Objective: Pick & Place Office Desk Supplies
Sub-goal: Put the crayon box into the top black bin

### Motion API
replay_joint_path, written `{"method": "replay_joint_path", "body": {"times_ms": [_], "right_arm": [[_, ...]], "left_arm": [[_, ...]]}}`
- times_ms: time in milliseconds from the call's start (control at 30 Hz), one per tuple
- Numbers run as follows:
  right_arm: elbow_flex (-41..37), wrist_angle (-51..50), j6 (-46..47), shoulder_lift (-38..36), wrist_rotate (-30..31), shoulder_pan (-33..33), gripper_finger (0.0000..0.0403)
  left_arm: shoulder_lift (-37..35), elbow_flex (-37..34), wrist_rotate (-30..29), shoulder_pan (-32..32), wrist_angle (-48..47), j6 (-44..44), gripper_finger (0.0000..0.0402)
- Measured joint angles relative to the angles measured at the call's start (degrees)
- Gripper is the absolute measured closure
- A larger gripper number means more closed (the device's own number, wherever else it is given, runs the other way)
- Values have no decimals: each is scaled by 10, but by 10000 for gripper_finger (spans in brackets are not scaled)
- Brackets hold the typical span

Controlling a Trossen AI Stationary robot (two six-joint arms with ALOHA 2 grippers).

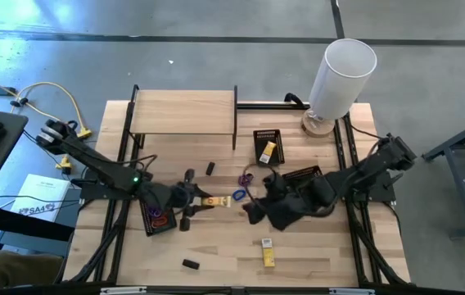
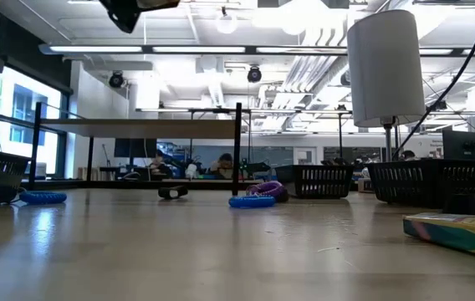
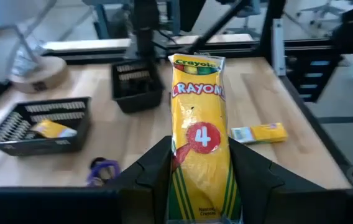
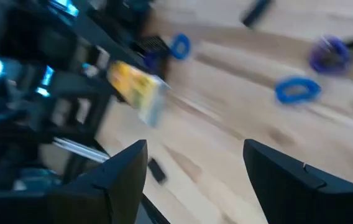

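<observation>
My left gripper (image 1: 199, 201) is left of the table's middle, shut on a yellow crayon packet (image 3: 198, 140). My right gripper (image 4: 195, 168) hovers open just right of it, above the table, its fingers pointing toward the left gripper and touching nothing. A blue loop (image 1: 238, 195) and a purple loop (image 1: 246, 176) lie flat between the arms. Another yellow packet (image 1: 267, 252) and a black block (image 1: 189, 264) lie near the near edge. A second black block (image 1: 210, 168) lies farther back. One yellow packet (image 1: 268, 149) rests inside a black mesh tray (image 1: 259, 139). My left gripper pinches the crayon packet between its two fingers (image 3: 158, 171), which sit on the long sides of its lower half (image 3: 183, 180). The fingers lie along the packet. Its printed top end (image 3: 196, 65) sticks out past the fingertips toward the table's right, clear of the table.
A tall white cylinder (image 1: 343, 72) stands at the far right corner. A wooden shelf (image 1: 183, 111) stands at the far left. A mesh tray with loops (image 1: 157, 217) sits under the left arm, another tray (image 1: 302, 174) under the right arm. Bare wood lies along the near edge.
</observation>
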Motion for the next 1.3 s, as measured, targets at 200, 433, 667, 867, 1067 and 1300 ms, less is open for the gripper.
{"method": "replay_joint_path", "body": {"times_ms": [200,433,667,867,1067,1300], "right_arm": [[0,70,-65,8,-20,-43,149],[0,154,-114,41,-93,-75,149],[0,224,-123,71,-159,-91,149],[-1,291,-146,95,-196,-103,149],[-2,328,-170,100,-195,-106,149],[-2,328,-185,100,-170,-106,161]], "left_arm": [[0,1,-29,-15,2,1,282],[0,2,-30,-15,9,1,282],[0,2,-30,-15,25,27,282],[-1,2,-50,-11,34,32,282],[-2,3,-58,-13,34,32,282],[-1,3,-60,-13,31,32,282]]}}
